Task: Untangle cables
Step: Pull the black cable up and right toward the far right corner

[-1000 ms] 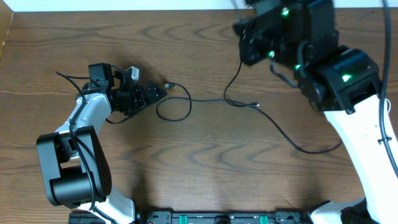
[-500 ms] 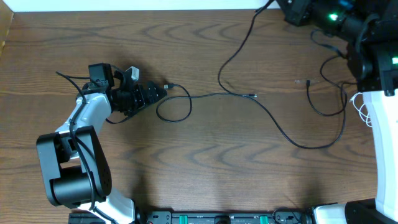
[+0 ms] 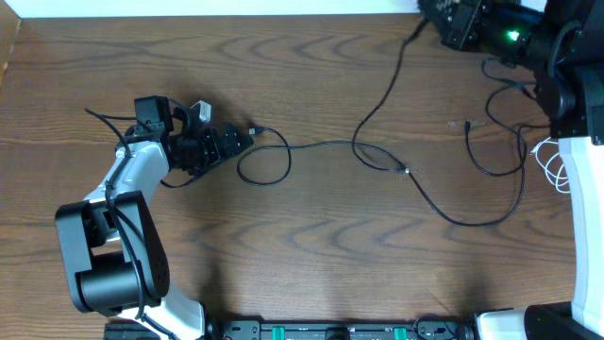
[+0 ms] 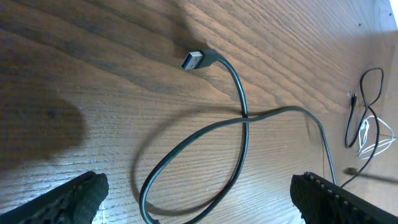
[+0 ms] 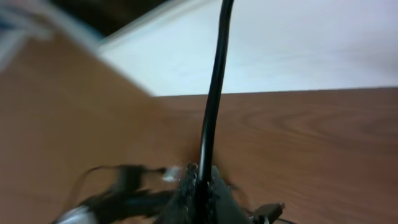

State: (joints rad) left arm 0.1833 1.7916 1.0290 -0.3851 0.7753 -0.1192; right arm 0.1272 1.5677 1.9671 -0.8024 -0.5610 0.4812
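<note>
- The left gripper (image 3: 243, 139) lay low at the left of the table (image 3: 311, 274), pointing right; its jaws stood wide apart and held nothing; in its wrist view the two fingers (image 4: 74, 198) filled the lower corners.
- Just ahead of it a long black cable (image 3: 321, 144) curled into one loop (image 4: 246, 146) that crossed over itself; its USB plug (image 4: 194, 60) lay flat on the wood beyond the loop, touching neither finger.
- From the loop that cable ran right across the middle of the table, then swept in a broad curve toward the right edge.
- The right gripper (image 5: 200, 186) was raised at the far right corner; its jaws were pinched tight on a second black cable (image 3: 394, 76), which hung down to the table and met the long cable near the middle; whether the two merely crossed there or were knotted could not be told.
- The right wrist view was blurred; it showed that cord rising straight from between the fingers.
- Near the right edge more black cord (image 3: 472, 154) looped close to a bunched white cable (image 3: 549, 172).
</note>
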